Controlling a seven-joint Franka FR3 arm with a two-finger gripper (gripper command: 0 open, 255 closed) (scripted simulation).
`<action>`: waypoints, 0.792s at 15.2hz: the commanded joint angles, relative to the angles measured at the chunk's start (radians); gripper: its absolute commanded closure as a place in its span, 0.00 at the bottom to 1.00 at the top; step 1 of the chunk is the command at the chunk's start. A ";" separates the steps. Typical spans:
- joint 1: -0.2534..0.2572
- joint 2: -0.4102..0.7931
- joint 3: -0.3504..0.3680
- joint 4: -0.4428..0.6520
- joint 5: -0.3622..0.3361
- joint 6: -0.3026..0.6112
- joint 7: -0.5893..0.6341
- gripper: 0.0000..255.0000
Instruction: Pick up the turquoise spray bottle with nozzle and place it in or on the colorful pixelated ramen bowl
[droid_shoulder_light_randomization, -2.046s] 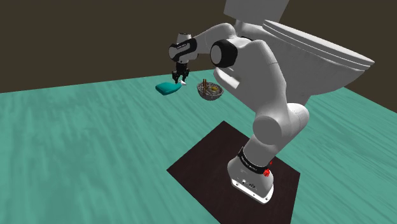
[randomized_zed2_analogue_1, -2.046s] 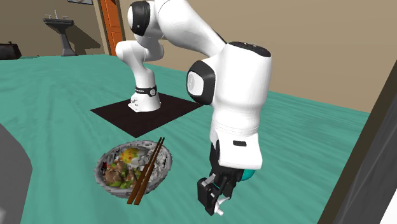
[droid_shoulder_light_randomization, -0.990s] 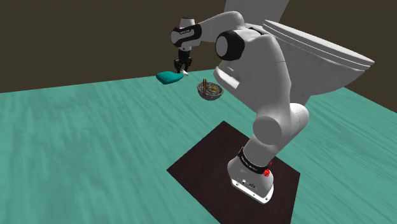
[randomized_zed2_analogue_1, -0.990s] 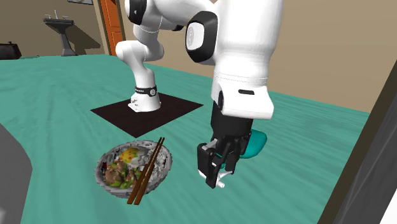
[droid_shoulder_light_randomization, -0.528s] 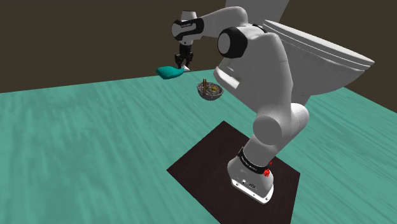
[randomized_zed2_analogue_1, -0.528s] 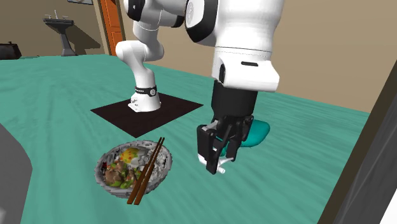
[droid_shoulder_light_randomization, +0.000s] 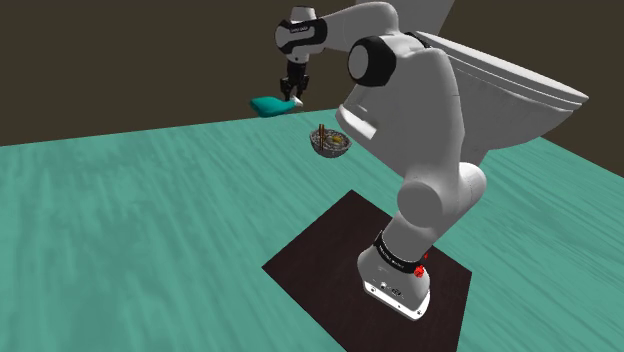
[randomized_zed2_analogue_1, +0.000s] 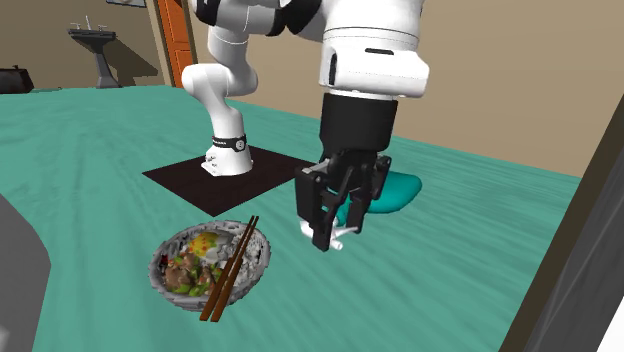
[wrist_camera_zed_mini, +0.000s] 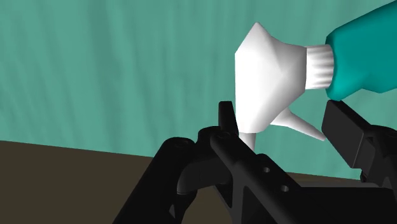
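Wrist view: spray bottle (wrist_camera_zed_mini: 364, 56), turquoise body with white nozzle head, lying sideways in the air. Gripper (wrist_camera_zed_mini: 286, 124) holds it by the nozzle end; the black fingers (wrist_camera_zed_mini: 224, 118) stand well apart with the white head between them, and the body sticks out past them. Second exterior view: spray bottle (randomized_zed2_analogue_1: 397, 191) hangs clear of the teal table (randomized_zed2_analogue_1: 90, 150), higher than the bowl (randomized_zed2_analogue_1: 158, 268) and off to that view's right of it, not over it. Gripper (randomized_zed2_analogue_1: 335, 236) points down, just beside the bowl's right rim. The bowl sits on the table with noodles, toppings and brown chopsticks (randomized_zed2_analogue_1: 232, 268) leaning in it. Shoulder view: spray bottle (droid_shoulder_light_randomization: 266, 104) and gripper (droid_shoulder_light_randomization: 292, 95) are up and to that view's left of the bowl (droid_shoulder_light_randomization: 326, 153). A dark mat (droid_shoulder_light_randomization: 320, 280) under the arm's base lies on the near side of the bowl.
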 joint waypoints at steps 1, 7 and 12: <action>-0.019 -0.049 -0.007 -0.085 -0.002 0.039 -0.029 1.00; -0.087 -0.166 -0.033 -0.281 -0.003 0.128 -0.129 1.00; -0.150 -0.232 -0.056 -0.390 -0.001 0.179 -0.220 1.00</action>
